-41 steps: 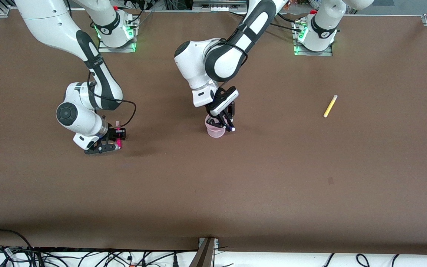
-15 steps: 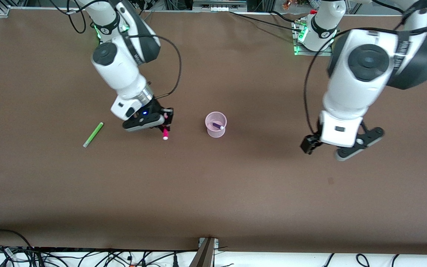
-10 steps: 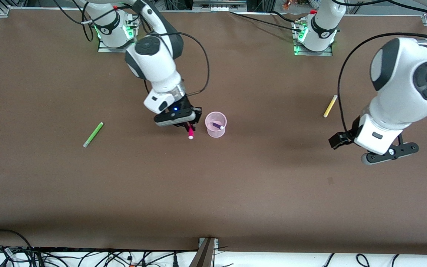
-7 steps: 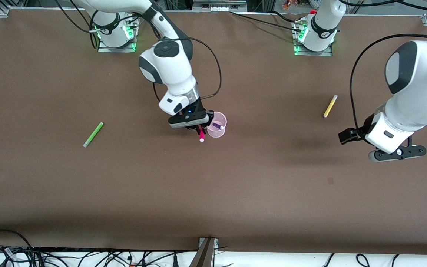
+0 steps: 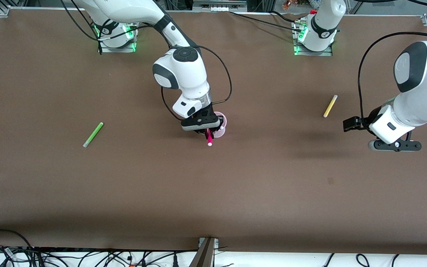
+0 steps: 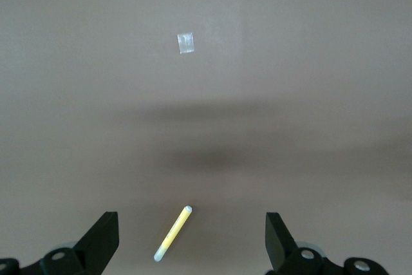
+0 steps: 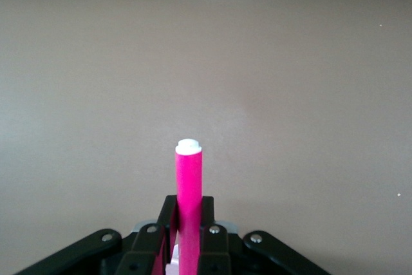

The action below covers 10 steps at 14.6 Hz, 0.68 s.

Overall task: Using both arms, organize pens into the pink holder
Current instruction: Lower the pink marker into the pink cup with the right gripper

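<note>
My right gripper (image 5: 207, 132) is shut on the magenta pen (image 5: 209, 139) and holds it over the edge of the pink holder (image 5: 223, 121), hiding much of it. In the right wrist view the magenta pen (image 7: 188, 191) sticks out between the closed fingers (image 7: 165, 214). The purple pen's pale tip (image 5: 221, 127) shows inside the holder. My left gripper (image 5: 395, 145) is open and empty, up over the table toward the left arm's end, near the yellow pen (image 5: 330, 106). The yellow pen (image 6: 172, 233) lies on the table below the gap of the spread fingers. The lime green pen (image 5: 93, 134) lies toward the right arm's end.
A brown mat (image 5: 213, 193) covers the table. A small pale patch (image 6: 186, 42) marks it; in the front view it shows as a dark mark (image 5: 330, 180). Cables (image 5: 87, 257) run along the edge nearest the front camera.
The right gripper has carried the magenta pen from the right arm's end to the pink holder. The left arm left the purple pen in the holder and swung out toward its own end.
</note>
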Tool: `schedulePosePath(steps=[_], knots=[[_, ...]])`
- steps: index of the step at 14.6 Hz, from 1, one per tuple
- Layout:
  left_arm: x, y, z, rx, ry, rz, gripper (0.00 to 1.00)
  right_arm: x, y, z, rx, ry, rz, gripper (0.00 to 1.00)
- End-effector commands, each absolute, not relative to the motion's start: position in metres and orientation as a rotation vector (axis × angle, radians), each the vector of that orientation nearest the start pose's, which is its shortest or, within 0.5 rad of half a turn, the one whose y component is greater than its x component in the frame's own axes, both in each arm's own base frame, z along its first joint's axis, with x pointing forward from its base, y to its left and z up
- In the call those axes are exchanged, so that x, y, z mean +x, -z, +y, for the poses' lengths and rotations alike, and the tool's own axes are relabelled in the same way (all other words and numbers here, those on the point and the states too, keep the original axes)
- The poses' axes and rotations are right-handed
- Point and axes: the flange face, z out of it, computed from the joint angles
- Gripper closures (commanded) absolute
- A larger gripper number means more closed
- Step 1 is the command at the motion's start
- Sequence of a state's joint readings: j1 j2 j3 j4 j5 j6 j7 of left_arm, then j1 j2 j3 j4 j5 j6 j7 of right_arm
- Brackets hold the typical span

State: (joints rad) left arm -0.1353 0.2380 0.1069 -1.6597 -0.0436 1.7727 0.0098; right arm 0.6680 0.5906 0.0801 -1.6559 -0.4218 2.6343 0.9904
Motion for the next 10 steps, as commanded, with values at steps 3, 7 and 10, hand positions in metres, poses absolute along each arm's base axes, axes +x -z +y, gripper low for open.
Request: schedulePosePath(steps=[3, 7, 10], knots=[[0.608, -0.463, -0.021, -3.210, -0.167, 0.122, 0.00, 0.511, -0.278, 0.511, -2.962, 0.688, -0.074, 1.00], [0.613, -0.461, -0.023, -3.212, -0.145, 0.120, 0.00, 0.510, -0.276, 0.511, -2.969, 0.686, -0.074, 0.31], [0.614, -0.458, -0.023, -3.211, -0.150, 0.119, 0.00, 0.513, -0.293, 0.508, -2.968, 0.693, -0.067, 0.00]])
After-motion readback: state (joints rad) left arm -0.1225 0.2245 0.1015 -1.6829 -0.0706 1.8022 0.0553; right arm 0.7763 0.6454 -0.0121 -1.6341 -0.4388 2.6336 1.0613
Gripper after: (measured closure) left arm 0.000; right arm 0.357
